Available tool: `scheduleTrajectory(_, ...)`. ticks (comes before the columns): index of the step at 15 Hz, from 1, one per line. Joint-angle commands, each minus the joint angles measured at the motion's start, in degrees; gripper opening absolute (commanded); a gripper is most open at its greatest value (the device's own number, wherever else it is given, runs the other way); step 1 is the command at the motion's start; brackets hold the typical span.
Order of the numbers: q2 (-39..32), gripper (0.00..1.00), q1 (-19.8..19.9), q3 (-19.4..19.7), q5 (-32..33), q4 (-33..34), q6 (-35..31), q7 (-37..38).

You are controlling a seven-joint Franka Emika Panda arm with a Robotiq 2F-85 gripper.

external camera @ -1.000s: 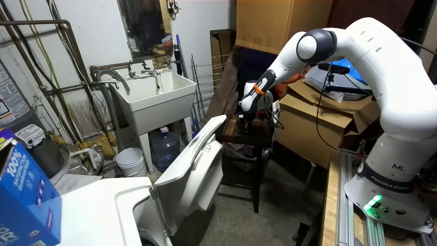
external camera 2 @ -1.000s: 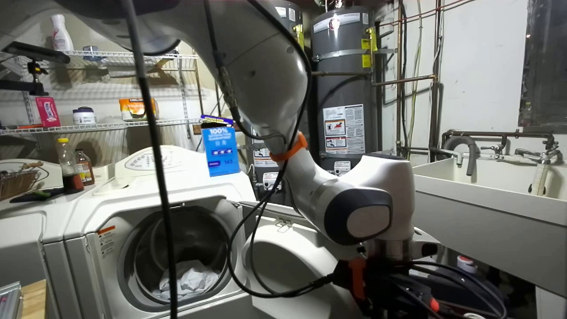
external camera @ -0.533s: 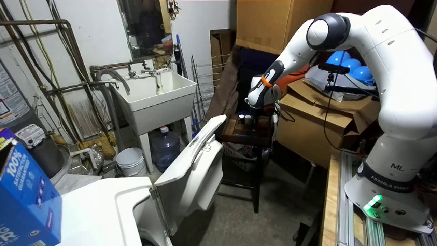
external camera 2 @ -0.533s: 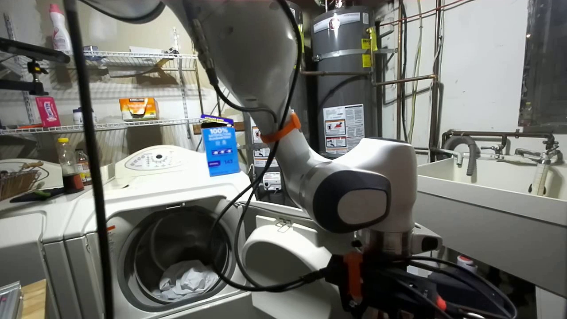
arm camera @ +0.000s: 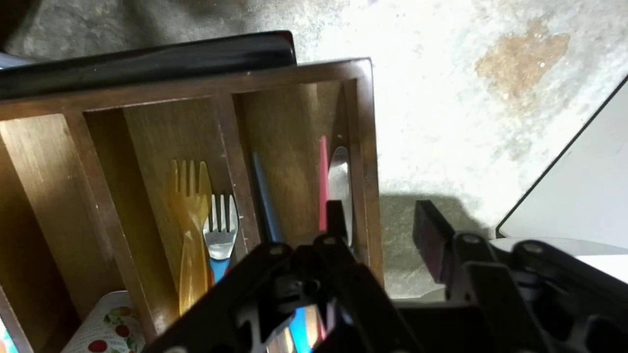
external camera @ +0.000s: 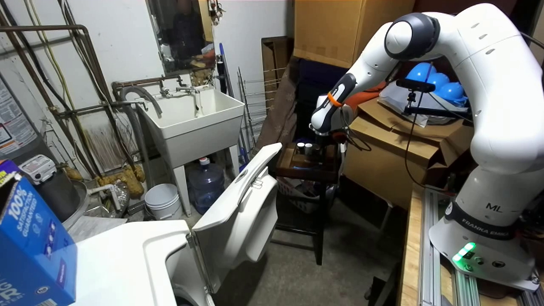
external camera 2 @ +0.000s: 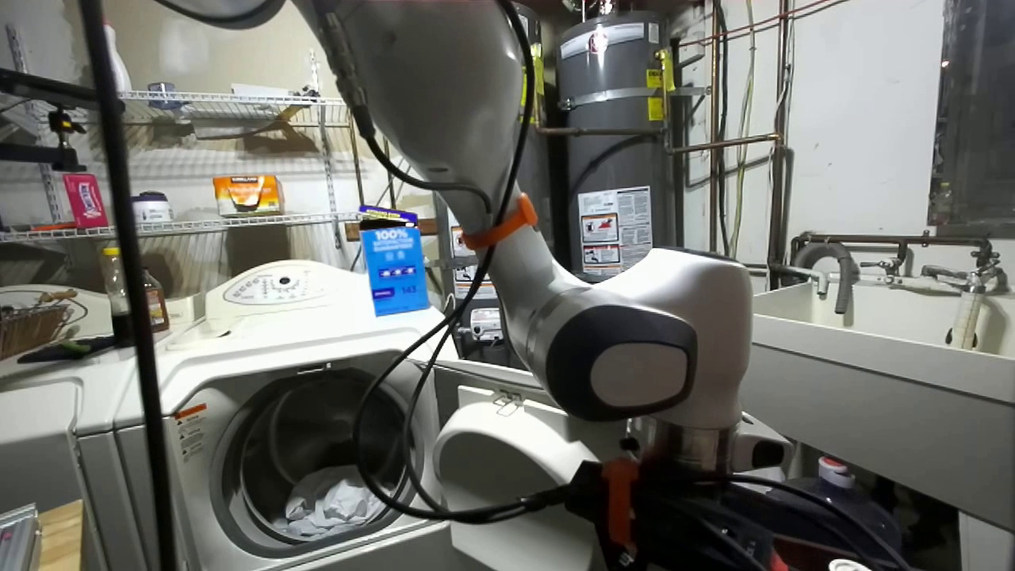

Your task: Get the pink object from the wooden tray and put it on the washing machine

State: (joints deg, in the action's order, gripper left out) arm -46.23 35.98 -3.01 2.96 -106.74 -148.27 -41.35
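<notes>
Pink object (arm camera: 323,186) not yet lifted from the wooden tray (arm camera: 365,108)

None of the transfer looks done: the pink object lies in the wooden tray's end compartment, its lower part hidden by the jaws. These stand spread and pinch nothing; in the wrist view 1 finger (arm camera: 337,218) covers part of that compartment and the other finger (arm camera: 432,235) shows past the tray's rim. Gripping, lifting, carrying and setting down seem left; the washing machine (external camera: 114,259), white, smooth and boxy, stands well apart from the tray.

The tray is varnished-looking brown wood with straight dividers. The pink object is slim and pointed, probably plastic; just beside it lies a shiny, round-tipped metal blade (arm camera: 341,179). 1 divider farther into the tray lie a see-through amber fork (arm camera: 190,245) and a steel fork (arm camera: 221,242), blue-handled.
</notes>
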Motion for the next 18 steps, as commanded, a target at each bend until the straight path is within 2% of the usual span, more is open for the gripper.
scheduleTrajectory(1, -0.7, 0.26, 0.6, 0.1, -2.8, 1.1, 1.3, -1.1)
scheduleTrajectory(2, -1.0, 0.23, 0.4, 0.5, -3.1, 1.4, 1.0, -0.5)
scheduleTrajectory(4, -2.3, 0.26, 0.2, 0.9, -3.5, 2.8, 1.2, 0.0)
scheduleTrajectory(5, -2.9, 0.28, 0.2, 1.0, -3.6, 3.5, 1.6, 0.0)
scheduleTrajectory(6, -3.4, 0.35, 0.3, 1.0, -3.8, 4.0, 1.5, 0.0)
scheduleTrajectory(7, -3.7, 0.34, 0.2, 1.1, -3.8, 4.4, 1.6, 0.2)
scheduleTrajectory(8, -4.2, 0.39, 0.2, 1.2, -3.8, 4.9, 1.6, 0.3)
scheduleTrajectory(9, -4.7, 0.34, 0.1, 1.3, -3.8, 5.6, 1.7, 0.5)
scheduleTrajectory(10, -5.0, 0.35, 0.1, 1.3, -3.9, 6.0, 1.7, 0.6)
scheduleTrajectory(14, -6.4, 0.22, 0.4, 1.4, -4.0, 8.4, 2.5, 0.9)
scheduleTrajectory(15, -6.7, 0.25, 0.4, 1.4, -4.0, 8.9, 2.8, 0.9)
scheduleTrajectory(18, -7.9, 0.23, 0.1, 1.5, -3.9, 10.4, 3.7, 1.1)
